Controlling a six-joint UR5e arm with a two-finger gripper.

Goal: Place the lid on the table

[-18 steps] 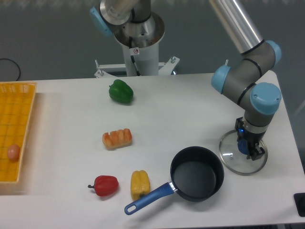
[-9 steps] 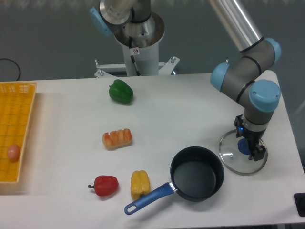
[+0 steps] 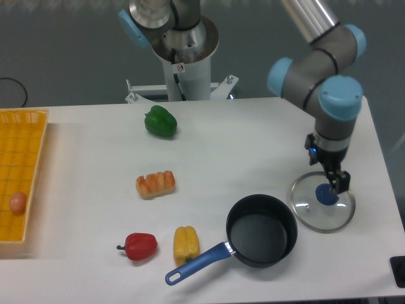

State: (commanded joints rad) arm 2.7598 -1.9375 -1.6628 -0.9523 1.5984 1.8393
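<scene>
The glass lid (image 3: 311,209) lies flat on the white table (image 3: 240,145) at the right, just right of the black saucepan (image 3: 261,231). Its blue knob (image 3: 326,195) shows in full. My gripper (image 3: 337,181) hangs just above the knob, slightly to its right, and clear of it. The fingers look open, with nothing between them.
The saucepan's blue handle (image 3: 196,261) points toward the front left. A yellow pepper (image 3: 186,244), a red pepper (image 3: 140,245), an orange pastry-like piece (image 3: 155,183) and a green pepper (image 3: 160,121) lie on the table. A yellow mesh tray (image 3: 25,152) holding an egg (image 3: 18,202) stands at the left edge.
My gripper has risen off the lid's knob and let it go. The lid stays flat where it was.
</scene>
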